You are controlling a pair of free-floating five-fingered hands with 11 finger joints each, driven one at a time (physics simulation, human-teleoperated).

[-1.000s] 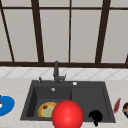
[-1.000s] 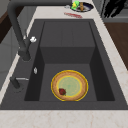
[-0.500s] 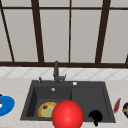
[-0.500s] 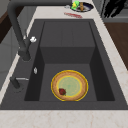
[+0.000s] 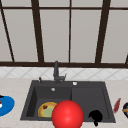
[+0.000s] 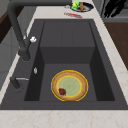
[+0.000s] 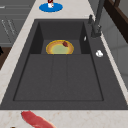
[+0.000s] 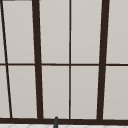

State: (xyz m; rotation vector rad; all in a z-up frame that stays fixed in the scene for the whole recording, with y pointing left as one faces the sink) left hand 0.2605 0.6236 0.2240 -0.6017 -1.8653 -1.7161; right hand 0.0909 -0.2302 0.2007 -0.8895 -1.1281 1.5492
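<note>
Window (image 8: 70, 62) with dark brown frame bars, pale panes; faucet tip (image 8: 56, 122) at bottom edge.

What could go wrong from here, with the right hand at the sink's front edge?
1. The right hand sits at the sink's front rim; a low move could clip it.
2. The yellow plate lies in the deep basin with a small red piece near its edge; tilting may spill it.
3. The red ball hides part of the plate in the front view.
</note>
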